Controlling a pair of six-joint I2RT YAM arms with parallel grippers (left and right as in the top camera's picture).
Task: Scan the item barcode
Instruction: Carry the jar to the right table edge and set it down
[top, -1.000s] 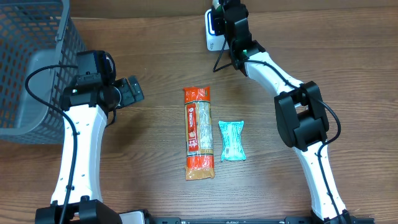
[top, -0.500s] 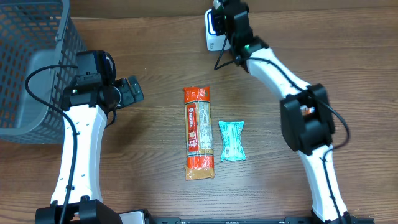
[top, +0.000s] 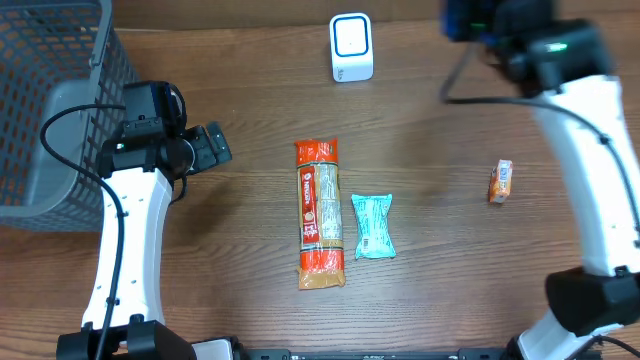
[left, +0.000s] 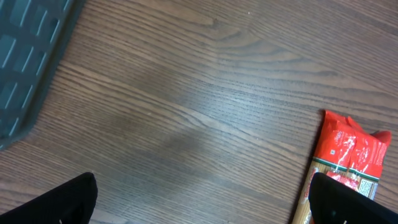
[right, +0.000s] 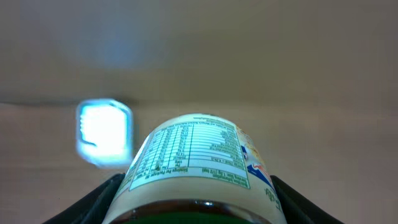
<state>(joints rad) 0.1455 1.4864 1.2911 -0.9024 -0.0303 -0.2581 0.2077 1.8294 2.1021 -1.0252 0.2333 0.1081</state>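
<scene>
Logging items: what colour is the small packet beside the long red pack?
The small packet is teal, clearest in the overhead view.

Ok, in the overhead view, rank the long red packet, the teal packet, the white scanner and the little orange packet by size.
1. long red packet, clearly largest.
2. teal packet and white scanner: they look about alike, so no ranking between them.
3. little orange packet, smallest.

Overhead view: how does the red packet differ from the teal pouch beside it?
The red packet is long and narrow; the teal pouch is short and squat. The red packet reaches farther toward the scanner; the teal pouch sits beside its lower half. Both lie flat on the table, unheld.
</scene>
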